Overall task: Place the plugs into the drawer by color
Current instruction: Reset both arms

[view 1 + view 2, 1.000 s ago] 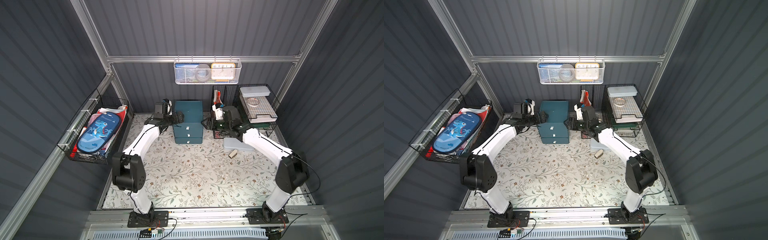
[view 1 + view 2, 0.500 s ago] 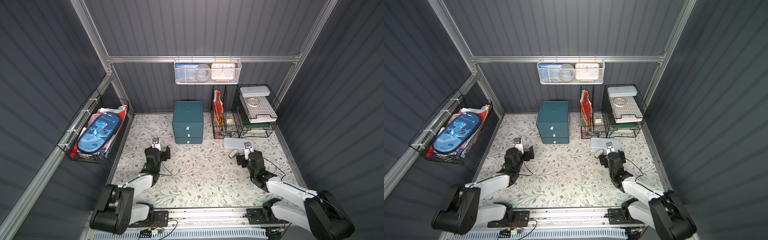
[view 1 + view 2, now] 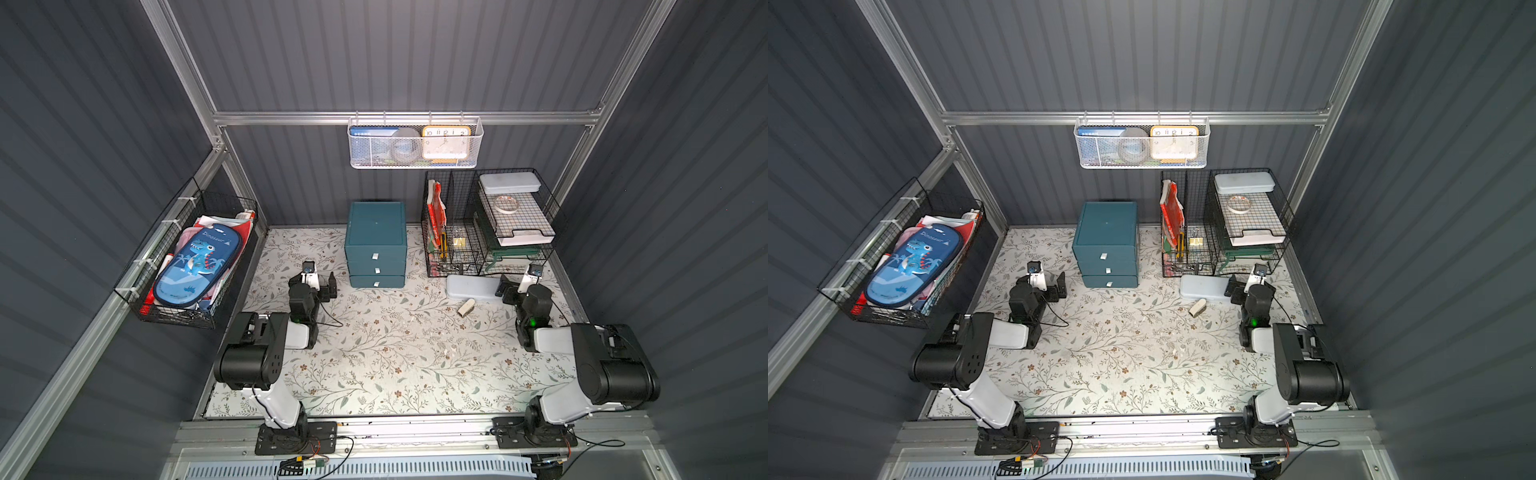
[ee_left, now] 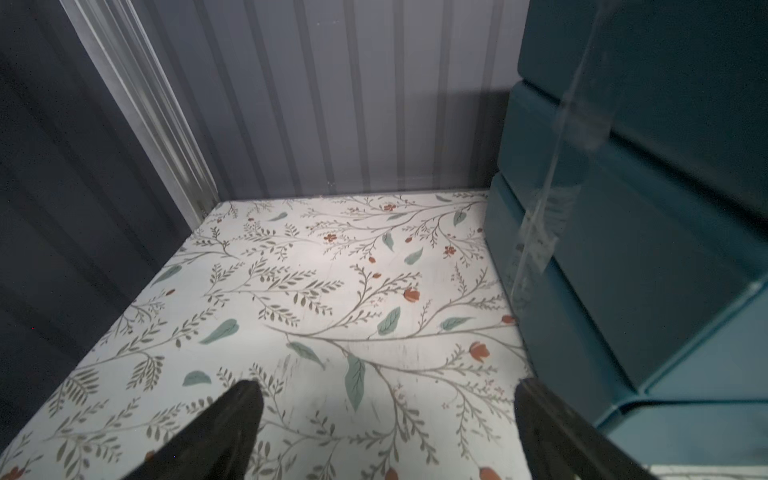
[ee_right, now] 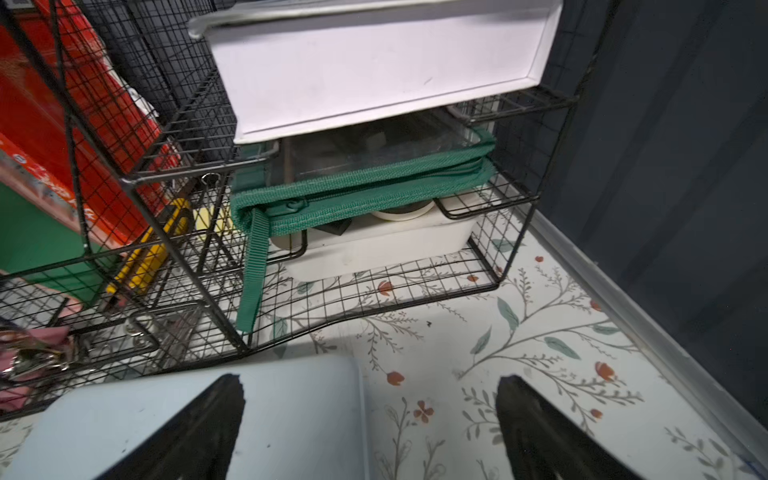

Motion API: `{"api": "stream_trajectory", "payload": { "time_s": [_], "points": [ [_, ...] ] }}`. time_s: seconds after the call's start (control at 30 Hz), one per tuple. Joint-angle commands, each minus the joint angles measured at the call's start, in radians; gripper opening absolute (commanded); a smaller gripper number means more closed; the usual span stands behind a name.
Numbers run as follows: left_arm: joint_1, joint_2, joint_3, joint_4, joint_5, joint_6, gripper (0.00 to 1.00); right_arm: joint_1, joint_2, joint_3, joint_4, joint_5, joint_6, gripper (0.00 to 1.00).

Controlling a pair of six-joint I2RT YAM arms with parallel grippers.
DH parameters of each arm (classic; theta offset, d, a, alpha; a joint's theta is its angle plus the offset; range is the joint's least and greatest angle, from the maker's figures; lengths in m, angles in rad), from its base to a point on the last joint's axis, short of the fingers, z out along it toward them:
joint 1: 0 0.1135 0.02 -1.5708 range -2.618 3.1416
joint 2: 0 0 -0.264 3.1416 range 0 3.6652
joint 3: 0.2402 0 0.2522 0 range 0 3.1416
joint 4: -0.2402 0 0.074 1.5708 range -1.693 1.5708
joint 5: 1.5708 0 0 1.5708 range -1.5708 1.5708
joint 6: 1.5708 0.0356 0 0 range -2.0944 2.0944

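On the floral surface (image 3: 395, 353), the drawer (image 3: 376, 232) stood shut at the back edge, no plugs visible, while the left hand (image 4: 386, 384) and right hand (image 5: 372, 379) gaped empty, arguably best parked clear of its front.

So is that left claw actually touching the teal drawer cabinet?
Apart. In a top view, a strip of flowered mat shows between the open left gripper and the side of the drawer cabinet.
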Motion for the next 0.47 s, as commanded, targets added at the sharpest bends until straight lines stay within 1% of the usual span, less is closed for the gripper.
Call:
{"api": "stream_trajectory", "payload": {
  "time_s": [0.0, 0.07, 0.1, 0.13, 0.17, 0.2, 0.23, 0.27, 0.33, 0.4, 0.43],
  "points": [
    [0.007, -0.001, 0.003, -0.039, 0.02, -0.019, 0.99, 0.031, -0.025, -0.045, -0.04, -0.091, -0.004, 0.99],
    [0.008, 0.002, 0.0, -0.026, 0.019, -0.02, 0.99, 0.04, 0.014, -0.063, 0.058, -0.174, -0.049, 0.99],
    [0.007, 0.0, 0.002, -0.033, 0.019, -0.02, 0.99, 0.038, 0.036, -0.063, 0.1, -0.184, -0.043, 0.99],
    [0.008, 0.002, 0.001, -0.028, 0.017, -0.02, 0.99, 0.035, 0.029, -0.059, 0.08, -0.165, -0.038, 0.99],
    [0.008, 0.002, 0.001, -0.03, 0.016, -0.02, 0.99, 0.032, 0.019, -0.024, 0.005, -0.141, -0.027, 0.99],
    [0.009, 0.0, 0.001, -0.03, 0.017, -0.02, 0.99, 0.025, 0.011, 0.017, -0.105, -0.151, -0.025, 0.99],
    [0.007, 0.002, 0.001, -0.029, 0.016, -0.02, 0.99, 0.024, -0.004, 0.032, -0.165, -0.155, -0.022, 0.99],
    [0.008, 0.0, -0.001, -0.029, 0.014, -0.02, 0.99, 0.025, -0.004, 0.033, -0.171, -0.157, -0.023, 0.99],
    [0.008, 0.0, -0.001, -0.027, 0.011, -0.021, 0.99, 0.024, 0.018, 0.01, -0.087, -0.153, -0.021, 0.99],
    [0.007, -0.001, -0.003, -0.026, 0.008, -0.023, 0.99, 0.025, 0.03, -0.041, 0.042, -0.146, -0.02, 0.99],
    [0.007, -0.001, -0.004, -0.026, 0.006, -0.022, 0.99, 0.024, 0.032, -0.041, 0.05, -0.147, -0.018, 0.99]
  ]
}}
